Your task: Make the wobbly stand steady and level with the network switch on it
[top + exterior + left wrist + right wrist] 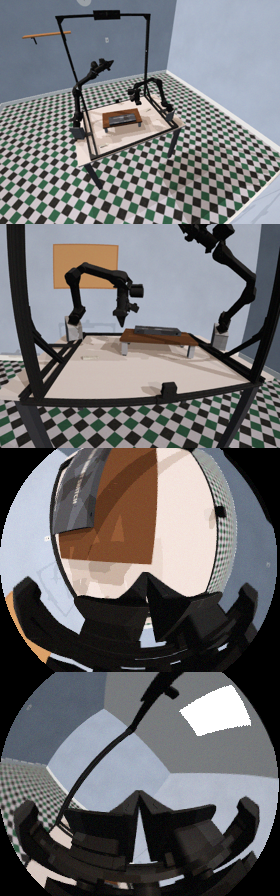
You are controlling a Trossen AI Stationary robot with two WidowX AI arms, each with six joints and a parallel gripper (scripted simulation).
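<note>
The brown stand (107, 116) (160, 340) (132, 513) is upright on grey legs near mid-table. The grey network switch (122, 119) (157, 331) (80, 493) lies on its top. I cannot tell if every foot touches the table. One pale ribbed wedge (148, 110) (90, 357) lies on the table beyond the stand's left-arm end; another (104, 146) lies near the table edge on the right arm's side. My left gripper (138, 103) (122, 325) (145, 575) is shut and empty, pointing down above and outside the stand's end. My right gripper (113, 61) (138, 793) is shut and empty, raised high above the table.
A black frame (147, 51) (19, 301) has uprights beside the table and a crossbar overhead. Dark rails (103, 402) run along the table edges. A small black block (117, 101) (169, 389) is on one edge rail.
</note>
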